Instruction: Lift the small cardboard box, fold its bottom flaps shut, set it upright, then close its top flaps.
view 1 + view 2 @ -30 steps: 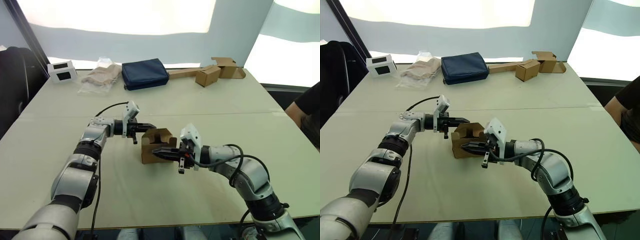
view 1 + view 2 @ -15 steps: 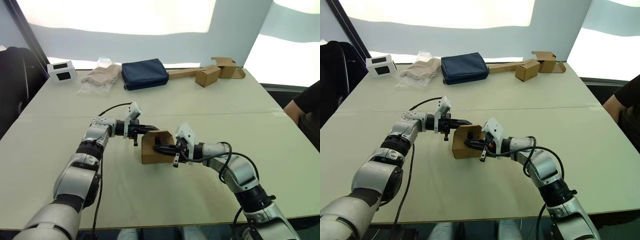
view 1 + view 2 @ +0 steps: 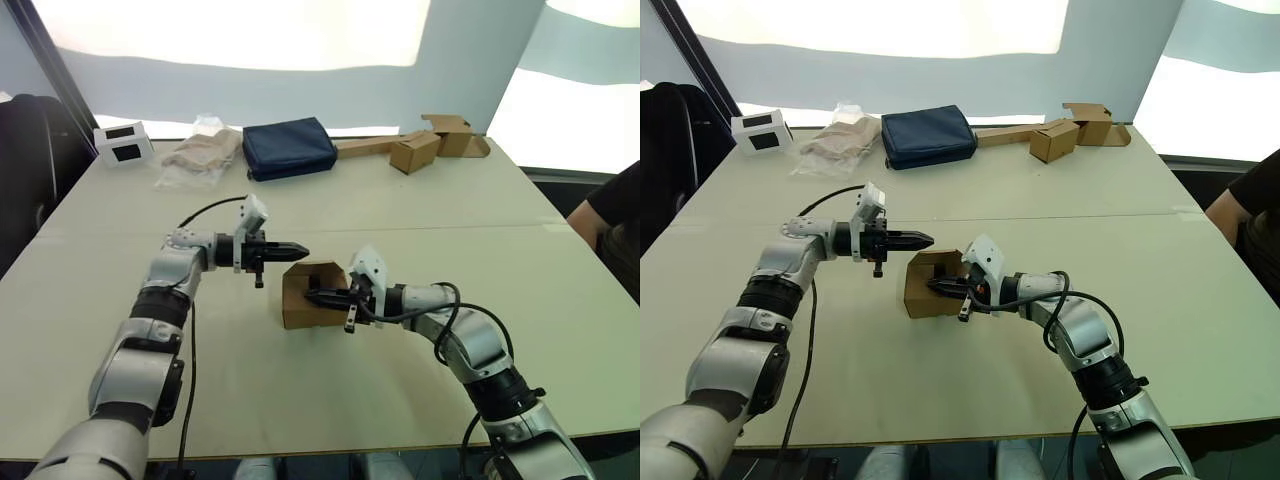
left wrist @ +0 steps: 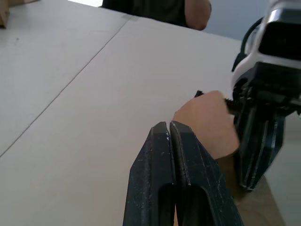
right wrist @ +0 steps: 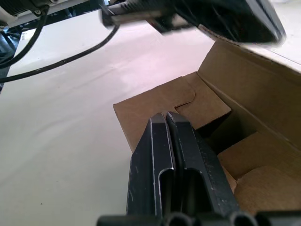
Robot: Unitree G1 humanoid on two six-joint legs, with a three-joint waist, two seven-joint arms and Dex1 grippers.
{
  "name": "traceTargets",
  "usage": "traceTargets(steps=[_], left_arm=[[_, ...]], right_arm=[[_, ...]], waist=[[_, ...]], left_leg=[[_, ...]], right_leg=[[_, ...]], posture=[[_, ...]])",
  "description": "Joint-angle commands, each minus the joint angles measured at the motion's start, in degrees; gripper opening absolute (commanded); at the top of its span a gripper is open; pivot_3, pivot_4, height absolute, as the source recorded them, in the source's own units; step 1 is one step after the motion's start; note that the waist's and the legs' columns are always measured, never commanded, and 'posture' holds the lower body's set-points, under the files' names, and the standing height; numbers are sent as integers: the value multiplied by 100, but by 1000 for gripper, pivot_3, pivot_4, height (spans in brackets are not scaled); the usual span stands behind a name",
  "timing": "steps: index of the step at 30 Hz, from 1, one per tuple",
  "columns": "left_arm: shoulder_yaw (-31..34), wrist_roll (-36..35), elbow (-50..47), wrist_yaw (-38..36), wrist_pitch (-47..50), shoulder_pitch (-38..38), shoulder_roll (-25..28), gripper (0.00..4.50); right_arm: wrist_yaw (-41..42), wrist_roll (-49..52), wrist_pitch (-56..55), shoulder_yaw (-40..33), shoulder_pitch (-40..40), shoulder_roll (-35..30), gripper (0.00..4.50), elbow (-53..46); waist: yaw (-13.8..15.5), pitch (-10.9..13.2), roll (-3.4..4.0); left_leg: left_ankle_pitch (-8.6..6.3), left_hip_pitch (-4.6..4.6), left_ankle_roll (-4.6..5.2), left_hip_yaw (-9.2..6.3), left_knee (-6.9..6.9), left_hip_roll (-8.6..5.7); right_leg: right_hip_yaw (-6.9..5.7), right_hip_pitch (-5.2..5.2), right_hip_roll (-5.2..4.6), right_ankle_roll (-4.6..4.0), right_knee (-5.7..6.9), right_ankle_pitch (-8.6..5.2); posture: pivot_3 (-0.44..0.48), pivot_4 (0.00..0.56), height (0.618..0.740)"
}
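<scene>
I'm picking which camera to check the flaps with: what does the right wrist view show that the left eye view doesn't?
Right wrist: the small cardboard box interior, where flaps lie folded inward beyond the shut right gripper.
Left eye: the whole table, the navy pouch and the shut left gripper beside the box.
Both: box and right gripper.

**Silver arms, black grippers**

Both arms are built of rounded silver-grey shells with black bands at the joints. A white camera block sits on each wrist. The left gripper point(image 3: 298, 247) and right gripper point(image 3: 312, 297) each have two slim black fingers with a slot down each. A black cable loops along each forearm.
</scene>
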Motion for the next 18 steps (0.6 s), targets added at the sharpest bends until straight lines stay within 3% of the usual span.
traceTargets(steps=[1, 6, 12, 18], left_arm=[[82, -401, -1312, -53, 644, 498, 383, 74], [-59, -529, -2311, -40, 875, 1356, 786, 74], [-376, -37, -2157, 463, 343, 1581, 609, 74], [-445, -18, -2052, 552, 188, 1582, 561, 74]], right_arm=[[-2, 39, 63, -115, -16, -23, 0, -173], [56, 5, 42, -85, 6, -40, 0, -135], [44, 48, 116, -112, -9, -30, 0, -257], [35, 268, 369, -241, 25, -55, 0, -617]], waist=[[4, 0, 0], [3, -1, 2], [39, -1, 2], [30, -1, 2]], left_leg=[[0, 0, 0, -2, 0, 0], [1, 6, -1, 2, 0, 1], [4, 5, -6, 3, 2, -3], [4, 5, -6, 5, 1, -2]], right_leg=[[0, 0, 0, 0, 1, 0], [3, 1, -1, -2, 5, -1], [2, 5, -4, -13, -2, -7], [1, 4, 0, -3, -2, -1]], posture=[[0, 150, 740], [0, 150, 740], [0, 150, 740], [0, 150, 740]])
